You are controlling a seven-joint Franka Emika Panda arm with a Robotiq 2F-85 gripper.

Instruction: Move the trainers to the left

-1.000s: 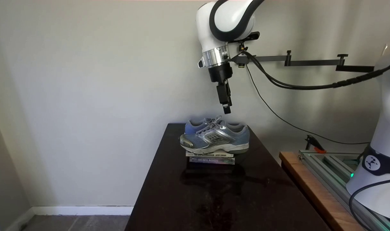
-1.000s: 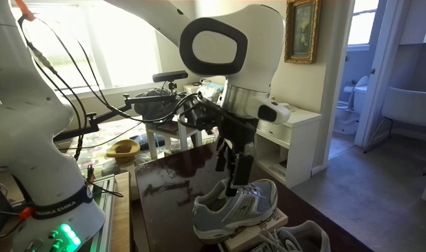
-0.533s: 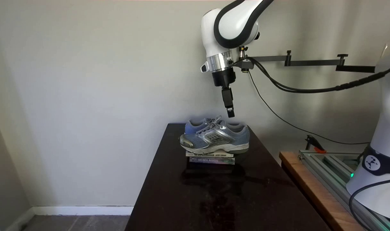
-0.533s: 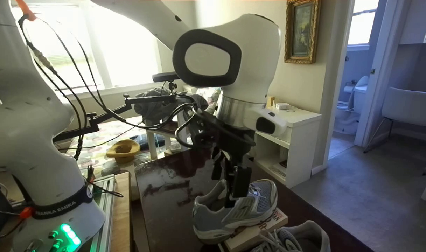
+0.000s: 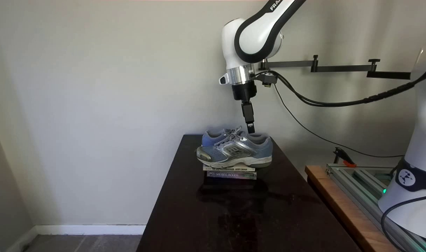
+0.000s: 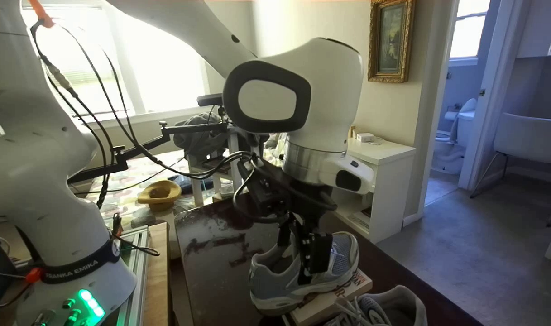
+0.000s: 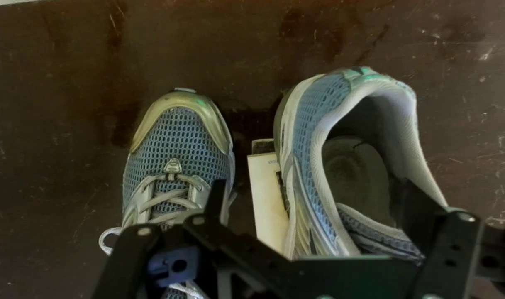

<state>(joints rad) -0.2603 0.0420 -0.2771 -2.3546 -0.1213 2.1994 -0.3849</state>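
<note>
The trainers are two silver-blue mesh shoes lying heel-to-toe opposite each other on a dark table. One trainer (image 5: 241, 150) sits on a small stack of books (image 5: 230, 174), its toe pointing away from the robot base. The other trainer (image 7: 177, 158) lies beside it, and in an exterior view that trainer (image 6: 393, 308) is cut off by the frame's bottom edge. My gripper (image 5: 250, 128) points down, its jaws wide apart with nothing held. In the wrist view, the right finger (image 7: 414, 203) overlaps the book-borne shoe's opening; the left finger (image 7: 217, 203) overlaps the neighbour's edge. Contact cannot be told.
A wall (image 5: 111, 105) runs along the table (image 5: 234, 217). Near the base, a wooden bench (image 5: 346, 203) borders it, with a black bracket arm (image 5: 290, 64) above. A white shelf unit (image 6: 388, 181) stands past the table's far side. Cables (image 5: 332, 104) hang from the wrist.
My gripper has come down toward the shoe on the books, with a slight shift toward the robot base. The jaws stay open. Both trainers and the books lie as before.
</note>
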